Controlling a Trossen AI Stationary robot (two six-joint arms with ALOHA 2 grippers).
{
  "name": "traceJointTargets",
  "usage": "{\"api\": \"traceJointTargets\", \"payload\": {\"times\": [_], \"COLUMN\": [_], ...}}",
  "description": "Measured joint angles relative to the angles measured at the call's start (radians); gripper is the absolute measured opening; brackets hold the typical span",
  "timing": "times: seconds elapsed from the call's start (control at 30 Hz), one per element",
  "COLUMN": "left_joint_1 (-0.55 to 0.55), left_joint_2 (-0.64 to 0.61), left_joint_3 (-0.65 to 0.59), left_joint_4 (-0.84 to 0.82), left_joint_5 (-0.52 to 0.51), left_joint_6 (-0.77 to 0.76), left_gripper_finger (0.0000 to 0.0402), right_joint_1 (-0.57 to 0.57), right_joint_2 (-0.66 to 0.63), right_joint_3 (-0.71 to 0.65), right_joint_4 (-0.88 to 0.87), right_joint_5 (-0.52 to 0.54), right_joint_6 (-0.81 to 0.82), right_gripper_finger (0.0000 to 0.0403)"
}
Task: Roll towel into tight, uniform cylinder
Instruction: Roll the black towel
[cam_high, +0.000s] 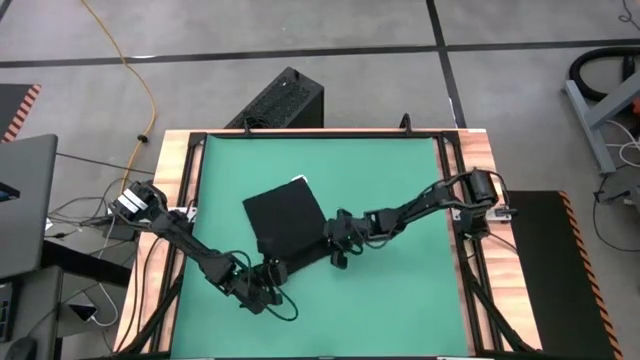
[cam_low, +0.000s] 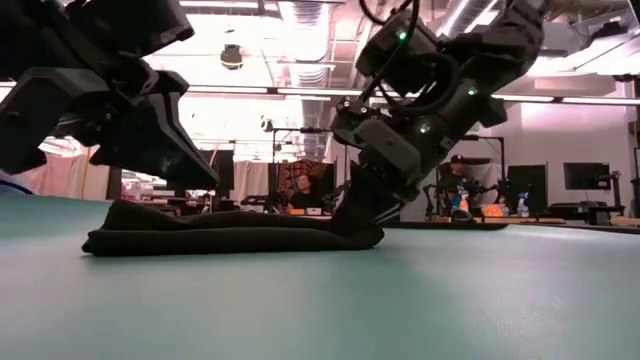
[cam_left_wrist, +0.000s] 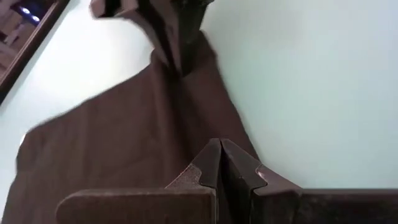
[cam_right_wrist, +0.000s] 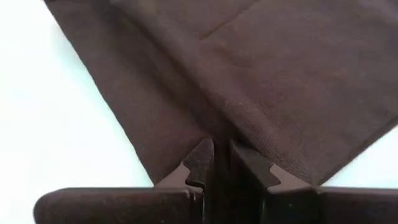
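Note:
The black towel (cam_high: 285, 218) lies flat on the green mat (cam_high: 400, 180), its small white tag (cam_high: 298, 180) at the far edge. It also shows in the low view (cam_low: 230, 238). My left gripper (cam_high: 270, 272) is shut above the towel's near corner, which also shows in the left wrist view (cam_left_wrist: 221, 149). My right gripper (cam_high: 337, 248) is part open at the towel's near right corner, seen in the right wrist view (cam_right_wrist: 217, 152) and in the low view (cam_low: 365, 225). My left gripper is empty above the towel's near edge (cam_left_wrist: 205, 134), its two fingers shut, slanting down from the table's near left side. The towel rests on the mat below it. How many layers it has I cannot tell. My right gripper pinches a raised fold of the towel (cam_right_wrist: 239, 121) by its near right corner between its two part-open fingers, slanting down from the table's right. The cloth puckers into a ridge running away from the fingertips. The rest of the towel lies on the mat.
A black ribbed box (cam_high: 280, 100) stands on the floor beyond the table's far edge. The wooden table frame (cam_high: 175, 190) borders the mat. Bare mat shows on the right half and along the far side. Cables lie left of the table.

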Motion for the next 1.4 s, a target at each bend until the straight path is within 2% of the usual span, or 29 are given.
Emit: {"api": "traceJointTargets", "payload": {"times": [0.23,0.33,0.5,0.67,0.83,1.07,1.27,1.4], "left_joint_1": [-0.006,-0.006,-0.006,-0.006,-0.006,-0.005,-0.002,-0.002], "left_joint_2": [0.0,0.0,0.0,0.0,0.0,0.0,0.0,0.0], "left_joint_3": [-0.005,-0.006,-0.051,-0.128,-0.172,-0.176,-0.176,-0.169], "left_joint_4": [-0.007,-0.055,-0.016,0.123,0.202,0.217,0.238,0.296], "left_joint_5": [0.008,-0.003,-0.01,-0.012,-0.064,-0.073,-0.133,-0.17], "left_joint_6": [-0.005,-0.021,-0.041,-0.043,-0.043,-0.043,-0.039,0.021], "left_gripper_finger": [0.0,0.0,0.0,0.0,0.0,0.0,0.0,0.0], "right_joint_1": [0.089,0.123,0.175,0.196,0.188,0.162,0.156,0.154], "right_joint_2": [0.0,0.001,-0.034,-0.094,-0.116,-0.098,-0.098,-0.098], "right_joint_3": [-0.001,-0.002,-0.005,0.001,0.001,-0.006,-0.008,-0.007], "right_joint_4": [0.0,0.018,0.042,0.054,0.06,0.056,0.04,-0.005], "right_joint_5": [0.104,0.136,0.192,0.226,0.272,0.326,0.344,0.37], "right_joint_6": [0.23,0.251,0.21,0.161,0.07,0.042,0.023,0.02], "right_gripper_finger": [0.0075,0.0075,0.0075,0.0075,0.0075,0.0075,0.0075,0.0075]}}
